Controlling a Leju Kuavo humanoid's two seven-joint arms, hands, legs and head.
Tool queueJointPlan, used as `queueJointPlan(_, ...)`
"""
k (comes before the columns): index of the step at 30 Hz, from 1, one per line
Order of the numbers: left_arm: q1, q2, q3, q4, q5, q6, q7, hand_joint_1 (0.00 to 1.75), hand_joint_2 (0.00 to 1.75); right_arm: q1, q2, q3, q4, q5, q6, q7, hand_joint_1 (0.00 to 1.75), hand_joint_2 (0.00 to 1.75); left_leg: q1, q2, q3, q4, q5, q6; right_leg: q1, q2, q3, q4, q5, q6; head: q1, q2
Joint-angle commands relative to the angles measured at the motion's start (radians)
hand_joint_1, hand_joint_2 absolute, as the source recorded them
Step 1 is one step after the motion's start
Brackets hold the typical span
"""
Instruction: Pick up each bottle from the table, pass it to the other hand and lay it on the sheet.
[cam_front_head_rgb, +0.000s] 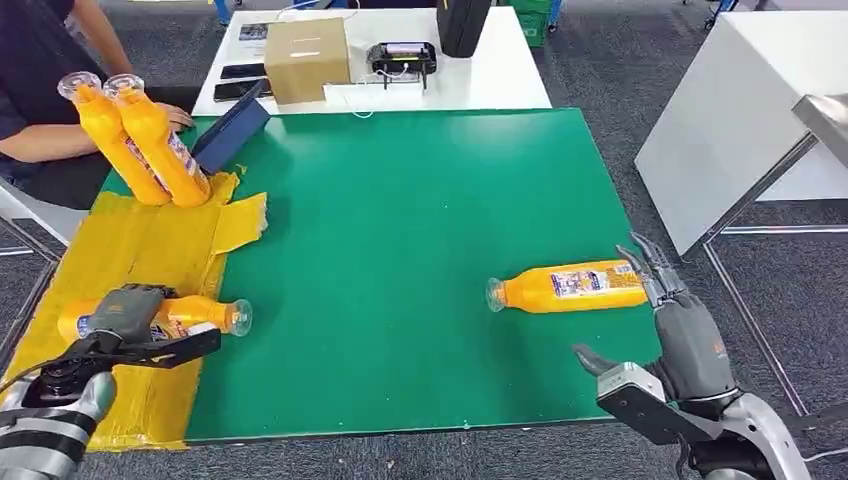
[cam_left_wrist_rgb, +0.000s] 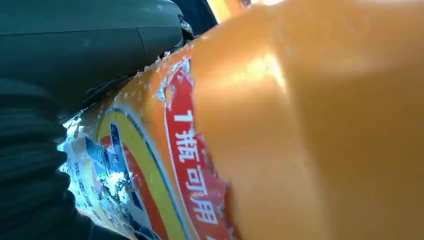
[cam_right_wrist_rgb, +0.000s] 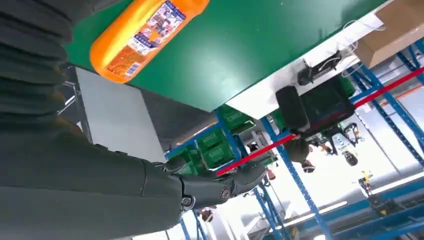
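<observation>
An orange bottle (cam_front_head_rgb: 205, 314) lies on the yellow sheet (cam_front_head_rgb: 140, 245) at the near left, its clear cap pointing right. My left hand (cam_front_head_rgb: 128, 313) grips its base end with the fingers over it; its torn label and orange body (cam_left_wrist_rgb: 300, 125) sit right against the wrist camera. A second orange bottle (cam_front_head_rgb: 570, 287) lies on the green mat (cam_front_head_rgb: 400, 200) at the right, cap to the left. Just behind its base my right hand (cam_front_head_rgb: 672, 315) holds nothing, fingers spread and thumb out. In the right wrist view that bottle (cam_right_wrist_rgb: 145, 35) lies apart from the fingers (cam_right_wrist_rgb: 215, 187).
Two more orange bottles (cam_front_head_rgb: 140, 140) stand upright at the sheet's far end, by a seated person's hand (cam_front_head_rgb: 178, 116). A dark blue tablet (cam_front_head_rgb: 232, 130) lies at the mat's far left corner. Behind stands a white table (cam_front_head_rgb: 480, 85) with a cardboard box (cam_front_head_rgb: 307, 58). A white table (cam_front_head_rgb: 740, 110) stands at the right.
</observation>
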Motion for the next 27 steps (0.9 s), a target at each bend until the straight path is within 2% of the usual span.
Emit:
queueJointPlan(1, -0.061, 0.030, -0.110, 0.144, 0.041, -0.075, -0.069, 1.75, 1.75, -0.016, -0.016, -0.074, 0.047, -0.028, 0.028, 0.006, 0.00, 1.75, 0.001, -0.002, 0.005, 0.000, -0.001, -0.001, 0.001, 0.003, 0.005, -0.001, -0.002, -0.002, 0.000, 0.000)
queueJointPlan(2, -0.064, 0.033, -0.121, 0.148, 0.058, -0.062, -0.090, 1.62, 1.75, -0.024, -0.021, -0.090, 0.061, -0.037, 0.039, 0.007, 0.00, 1.75, 0.001, -0.002, 0.005, 0.000, -0.002, -0.002, 0.001, 0.003, 0.006, -0.001, -0.002, -0.002, 0.000, 0.000)
queueJointPlan(3, -0.065, 0.007, -0.097, 0.156, 0.072, -0.050, -0.050, 0.00, 0.00, -0.026, -0.021, -0.106, 0.075, -0.038, 0.045, 0.012, 0.00, 1.75, 0.001, -0.002, 0.004, -0.001, -0.001, -0.001, 0.000, 0.003, 0.004, -0.001, -0.001, -0.001, 0.000, 0.000)
queueJointPlan(4, -0.066, -0.002, -0.132, 0.149, 0.039, -0.029, -0.038, 0.00, 0.00, -0.031, -0.019, -0.123, 0.089, -0.033, 0.056, 0.019, 0.00, 1.75, 0.001, -0.002, 0.005, -0.001, -0.001, -0.001, 0.001, 0.003, 0.006, -0.001, -0.001, -0.002, 0.000, 0.000)
queueJointPlan(11, -0.083, -0.030, -0.173, 0.062, 0.086, 0.009, -0.079, 0.00, 0.00, -0.109, -0.055, -0.182, 0.277, -0.013, 0.140, 0.058, 0.00, 1.75, 0.001, -0.004, 0.006, -0.001, 0.001, 0.001, 0.000, 0.001, 0.008, -0.003, 0.000, -0.001, 0.001, 0.000)
queueJointPlan(16, -0.113, -0.046, -0.190, 0.065, 0.124, 0.022, -0.098, 0.00, 0.00, -0.162, -0.075, -0.147, 0.422, 0.012, 0.198, 0.073, 0.00, 1.75, -0.001, -0.003, 0.005, -0.001, 0.001, 0.001, -0.001, 0.001, 0.007, -0.002, 0.001, 0.000, 0.000, 0.000)
queueJointPlan(23, -0.112, -0.044, -0.190, 0.065, 0.133, 0.034, -0.103, 0.00, 0.00, -0.164, -0.078, -0.130, 0.427, 0.030, 0.201, 0.082, 0.00, 1.75, -0.001, -0.003, 0.005, 0.000, 0.000, 0.001, -0.001, 0.002, 0.007, -0.002, 0.000, 0.000, 0.000, 0.000)
queueJointPlan(27, -0.124, -0.087, -0.160, 0.041, 0.175, 0.087, -0.114, 0.00, 0.00, -0.217, -0.071, -0.073, 0.525, 0.123, 0.200, 0.099, 0.00, 1.75, -0.001, -0.002, 0.004, 0.000, 0.001, 0.001, 0.000, 0.002, 0.005, -0.002, 0.001, 0.000, 0.000, 0.000)
